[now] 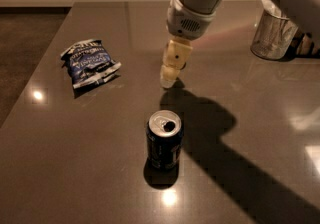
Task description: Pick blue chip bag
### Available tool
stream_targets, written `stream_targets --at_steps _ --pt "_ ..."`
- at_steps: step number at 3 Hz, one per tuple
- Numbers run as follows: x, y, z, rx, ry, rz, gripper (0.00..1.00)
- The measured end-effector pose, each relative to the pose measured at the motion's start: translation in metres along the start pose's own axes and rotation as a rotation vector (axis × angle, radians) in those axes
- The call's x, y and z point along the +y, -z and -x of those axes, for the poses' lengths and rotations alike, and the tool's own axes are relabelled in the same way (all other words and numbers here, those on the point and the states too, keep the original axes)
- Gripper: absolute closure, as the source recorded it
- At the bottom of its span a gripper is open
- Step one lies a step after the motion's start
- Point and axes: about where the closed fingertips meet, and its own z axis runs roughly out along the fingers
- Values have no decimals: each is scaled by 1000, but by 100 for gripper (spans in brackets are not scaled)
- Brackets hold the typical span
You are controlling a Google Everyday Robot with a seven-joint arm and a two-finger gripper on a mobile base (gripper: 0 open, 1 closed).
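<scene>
The blue chip bag (90,62) lies flat on the dark table (75,168) at the left, crinkled dark-blue foil with white edges and white lettering. My gripper (168,81) hangs from the arm at the top centre, its cream fingers pointing down well above the table. It is well to the right of the bag and holds nothing. The orange ball seen earlier is now hidden behind the gripper.
A dark blue soda can (164,139) stands upright in front of the gripper, towards the near edge. A shiny metal cup (273,35) stands at the back right. The arm's shadow falls across the table's right half.
</scene>
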Motion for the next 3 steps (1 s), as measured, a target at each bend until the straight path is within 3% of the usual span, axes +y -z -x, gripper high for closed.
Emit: stream_targets --at_steps 2,3 --pt "-41 -61 88 -92 -5 10 0" --pt "-40 -85 114 -104 5 35 0"
